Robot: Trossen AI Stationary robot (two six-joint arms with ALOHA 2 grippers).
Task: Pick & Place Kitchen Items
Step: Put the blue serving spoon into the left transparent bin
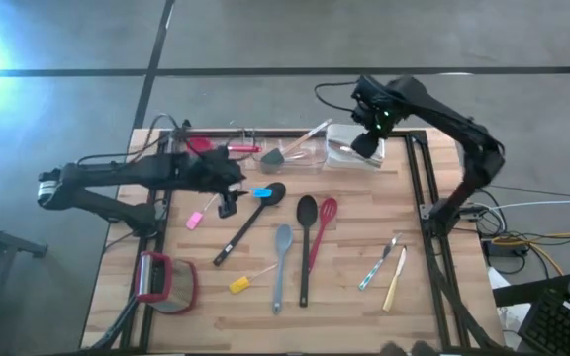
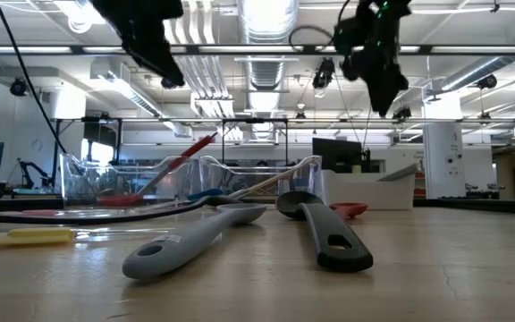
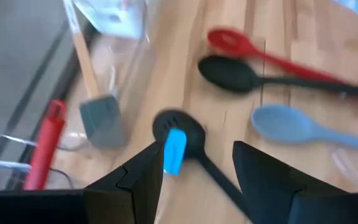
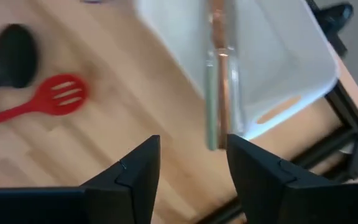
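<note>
A small blue piece [image 3: 174, 150] is seen lying on the head of a black slotted spoon [image 3: 185, 132] on the bench [image 1: 344, 297], directly below the left gripper [image 3: 197, 171], whose fingers are spread and empty. The right gripper [image 4: 188, 163] is held spread above the white tub [image 4: 272, 56], nothing grasped.

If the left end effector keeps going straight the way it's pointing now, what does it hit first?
Most likely the small blue piece lying on the head of the black slotted spoon. The left end effector is open, and those two sit in line ahead of it, though depth is hard to judge.
</note>
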